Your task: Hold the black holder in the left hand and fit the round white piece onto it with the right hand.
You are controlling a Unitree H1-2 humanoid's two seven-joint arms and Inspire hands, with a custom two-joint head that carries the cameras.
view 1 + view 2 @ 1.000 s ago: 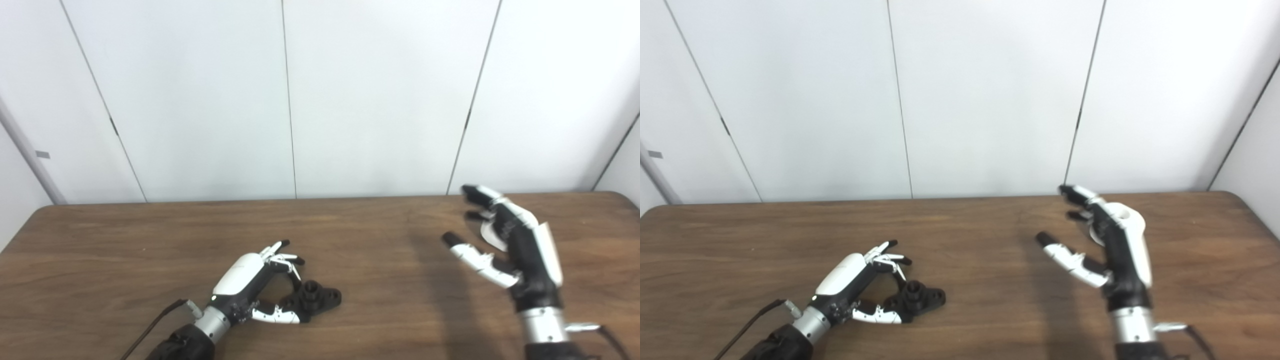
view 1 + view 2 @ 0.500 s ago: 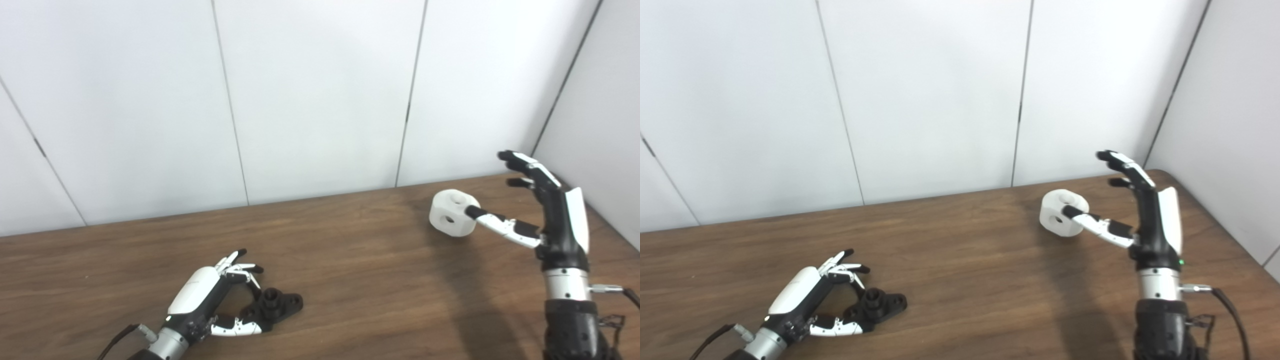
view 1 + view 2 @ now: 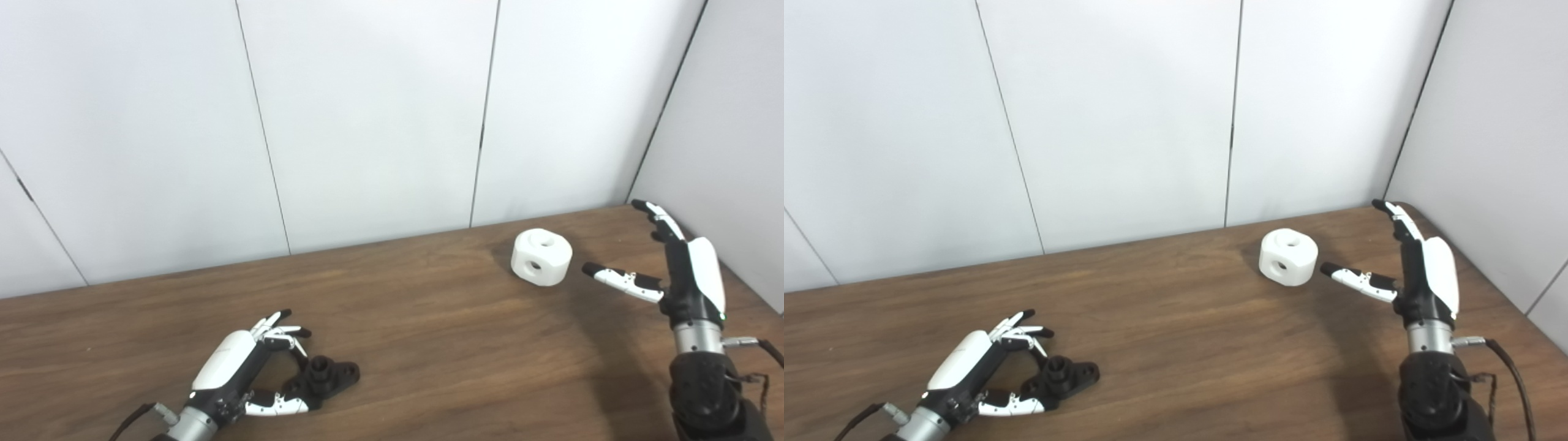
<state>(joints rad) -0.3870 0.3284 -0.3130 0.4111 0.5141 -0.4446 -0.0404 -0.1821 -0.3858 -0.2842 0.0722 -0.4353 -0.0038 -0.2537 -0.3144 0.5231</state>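
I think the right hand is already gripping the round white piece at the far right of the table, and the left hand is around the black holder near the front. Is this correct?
Not quite. The right hand is open and beside the round white piece, with a gap between thumb tip and piece; the right eye view shows it. The left hand is indeed around the black holder near the front.

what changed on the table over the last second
The camera swung to the right, so the whole scene shifted in the picture. The right hand drew back from the white piece, open and off to its right with a clear gap. The left hand stayed cupped around the black holder, which rests on the table.
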